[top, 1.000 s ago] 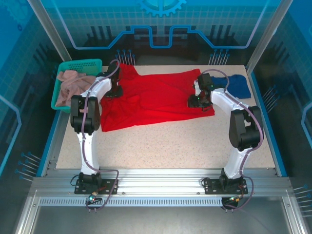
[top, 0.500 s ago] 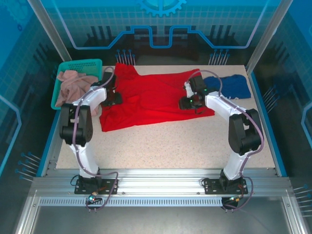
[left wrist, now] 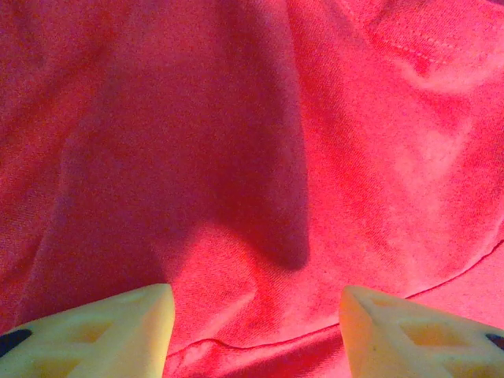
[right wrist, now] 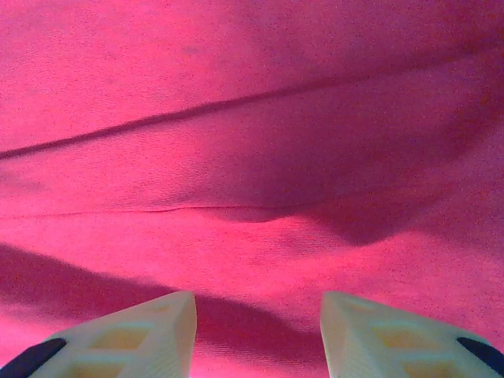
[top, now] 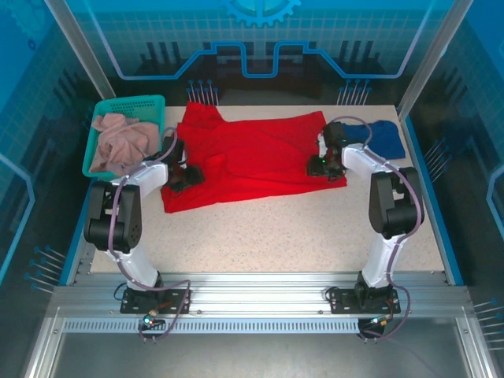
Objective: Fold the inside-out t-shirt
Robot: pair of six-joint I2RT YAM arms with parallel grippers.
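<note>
Moved since 1 s ago: L gripper (top: 189, 175) is brought back toward its own base, off the far sleeve area and onto the body cloth; L elbow is swung out to the L. R gripper (top: 319, 165) is found approx. where it was, after a short swing inward.
T-shirt pos.: red inside-out t-shirt (top: 252, 153) is spread flat betw. the two grippers & under each; its longer side is run from L gripper across to R gripper.
L gripper state: fingers (left wrist: 118, 331) are held well apart, nothing pinched betw. them; red cloth w/ a soft fold & a curved seam is seen below & ahead.
R gripper state: jaws are parted to a moderate gap, nothing gripped; in the R wrist view, cloth w/ a dark seam line is seen running across ahead of the tips.
Contact: whether either gripper's tips are touching the cloth can't be told.
Basket: teal basket (top: 130, 102) is set to the L of L gripper & a bit farther out, near it; pinkish-beige garment (top: 118, 140) is heaped inside.
Blue t-shirt (top: 382, 135): laid just R of & beyond R gripper, beside the red shirt's R end.
Table (top: 276, 228): speckled top is seen on the base side of both grippers.
</note>
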